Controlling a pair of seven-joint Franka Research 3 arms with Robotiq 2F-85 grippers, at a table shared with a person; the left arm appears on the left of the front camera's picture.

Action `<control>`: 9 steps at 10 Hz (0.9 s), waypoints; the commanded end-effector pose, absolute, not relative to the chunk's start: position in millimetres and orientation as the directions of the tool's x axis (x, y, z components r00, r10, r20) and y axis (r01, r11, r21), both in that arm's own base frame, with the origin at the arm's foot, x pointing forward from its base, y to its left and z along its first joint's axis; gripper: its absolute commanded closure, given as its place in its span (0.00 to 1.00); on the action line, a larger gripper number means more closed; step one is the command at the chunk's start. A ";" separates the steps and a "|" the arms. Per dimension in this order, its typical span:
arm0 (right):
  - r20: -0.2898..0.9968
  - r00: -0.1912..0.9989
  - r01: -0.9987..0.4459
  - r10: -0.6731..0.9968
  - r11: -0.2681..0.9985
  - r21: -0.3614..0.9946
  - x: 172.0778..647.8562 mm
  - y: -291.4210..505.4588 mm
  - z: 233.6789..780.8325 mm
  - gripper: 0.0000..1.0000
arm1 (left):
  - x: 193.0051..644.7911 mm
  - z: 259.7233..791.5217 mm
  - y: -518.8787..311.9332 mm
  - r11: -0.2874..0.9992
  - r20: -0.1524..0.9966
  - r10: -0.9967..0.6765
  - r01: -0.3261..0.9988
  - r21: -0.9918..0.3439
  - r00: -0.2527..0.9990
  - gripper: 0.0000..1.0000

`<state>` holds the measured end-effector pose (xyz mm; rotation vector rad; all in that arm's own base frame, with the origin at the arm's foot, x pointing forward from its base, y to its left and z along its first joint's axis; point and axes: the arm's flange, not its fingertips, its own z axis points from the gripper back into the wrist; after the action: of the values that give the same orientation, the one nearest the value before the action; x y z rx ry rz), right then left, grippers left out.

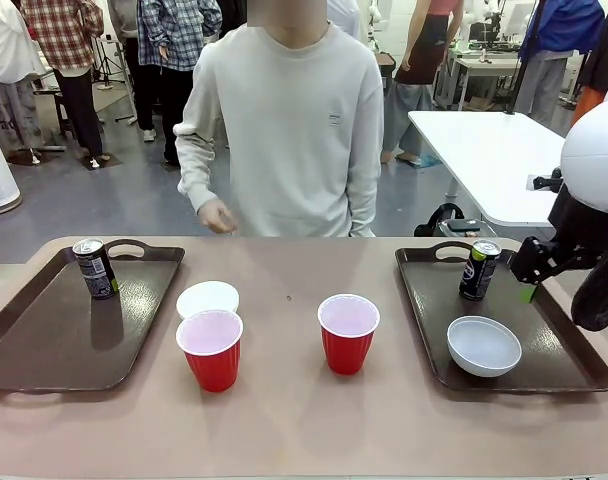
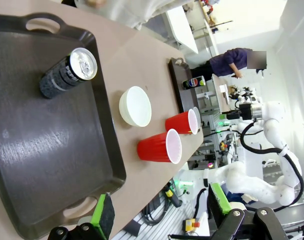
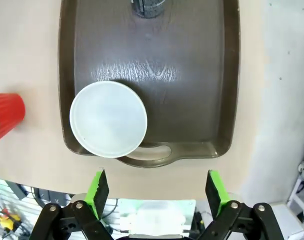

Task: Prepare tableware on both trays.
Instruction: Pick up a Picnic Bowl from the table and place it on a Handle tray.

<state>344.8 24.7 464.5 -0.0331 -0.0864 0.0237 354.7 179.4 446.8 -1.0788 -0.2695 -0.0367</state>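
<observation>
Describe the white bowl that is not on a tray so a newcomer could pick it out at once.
Start at the dark brown tray on the robot's left, holding one can. Beside its inner edge, on the bare table, sits the white bowl, just behind a red cup. The other bowl lies inside the opposite tray.
</observation>
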 end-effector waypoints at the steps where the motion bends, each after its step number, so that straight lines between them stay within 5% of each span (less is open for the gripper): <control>1: -0.033 0.986 -0.153 0.161 0.972 0.180 349.2 19.0 471.2 0.00 | 352.3 447.7 181.2 0.466 0.241 0.097 0.170 -0.868 0.966 0.00; 2: -0.095 0.973 -0.143 0.212 0.869 0.474 359.0 2.0 488.9 0.00 | 352.3 447.7 181.2 0.466 0.241 0.097 0.170 -0.868 0.966 0.00; 4: -0.187 0.976 0.076 0.109 0.637 0.767 379.2 -36.5 514.1 0.00 | 352.3 447.7 181.2 0.466 0.241 0.097 0.170 -0.868 0.966 0.00; 7: -0.305 0.948 0.318 -0.091 0.221 0.922 389.7 -102.5 525.1 0.00 | 352.3 447.7 181.2 0.466 0.241 0.097 0.170 -0.868 0.966 0.00; 9: -0.177 0.982 0.181 -0.065 0.055 0.982 372.8 -130.4 515.8 0.00 | 352.3 447.7 181.2 0.466 0.241 0.097 0.170 -0.868 0.966 0.00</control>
<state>375.6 -132.9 520.2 1.2618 0.1808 -0.1254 354.5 179.8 446.8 -1.0793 -0.2699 -0.0360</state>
